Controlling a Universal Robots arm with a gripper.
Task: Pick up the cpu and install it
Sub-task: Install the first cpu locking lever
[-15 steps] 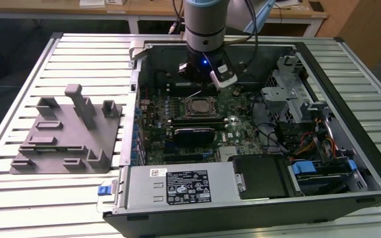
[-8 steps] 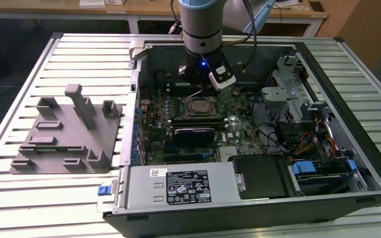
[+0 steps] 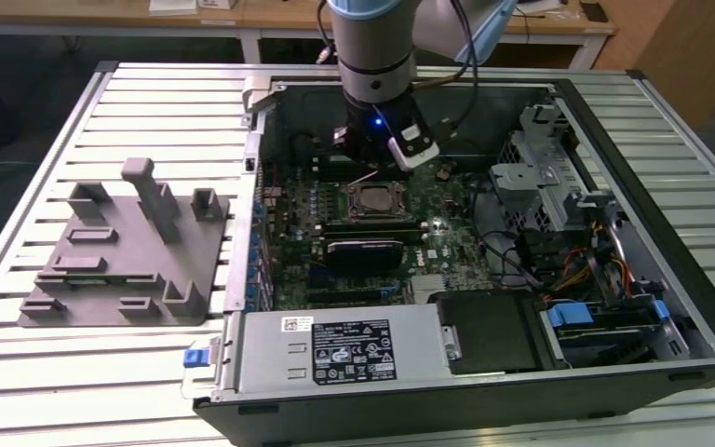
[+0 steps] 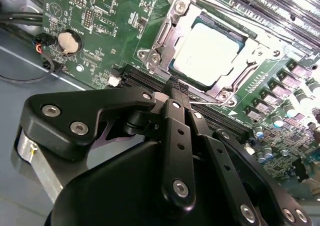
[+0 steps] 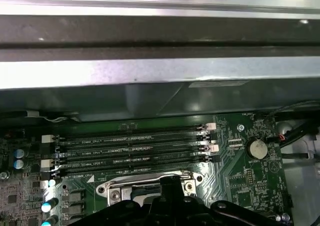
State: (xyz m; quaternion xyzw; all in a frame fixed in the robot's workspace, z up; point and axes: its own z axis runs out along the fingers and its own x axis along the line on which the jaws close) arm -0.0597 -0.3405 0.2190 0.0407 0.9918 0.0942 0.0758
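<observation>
Tool [image 4: 176, 88] closed, fingers pressed together with nothing between them, tips just beside the socket frame [image 4: 165, 40] in the second wrist view. The cpu [image 4: 207, 53] lies flat in the socket in the upper middle of that frame, pale metal top up, load frame around it, apart from the tool. In the exterior view the tool [image 3: 376, 172] hangs just above the socket [image 3: 374, 198], centre of frame, inside the open computer case [image 3: 693, 307]. Grey fixture [image 3: 128, 251] sits on the slatted desk [image 3: 34, 372] at left. Memory slots [image 5: 130, 148] and coin cell [image 5: 257, 148] visible in the first wrist view.
</observation>
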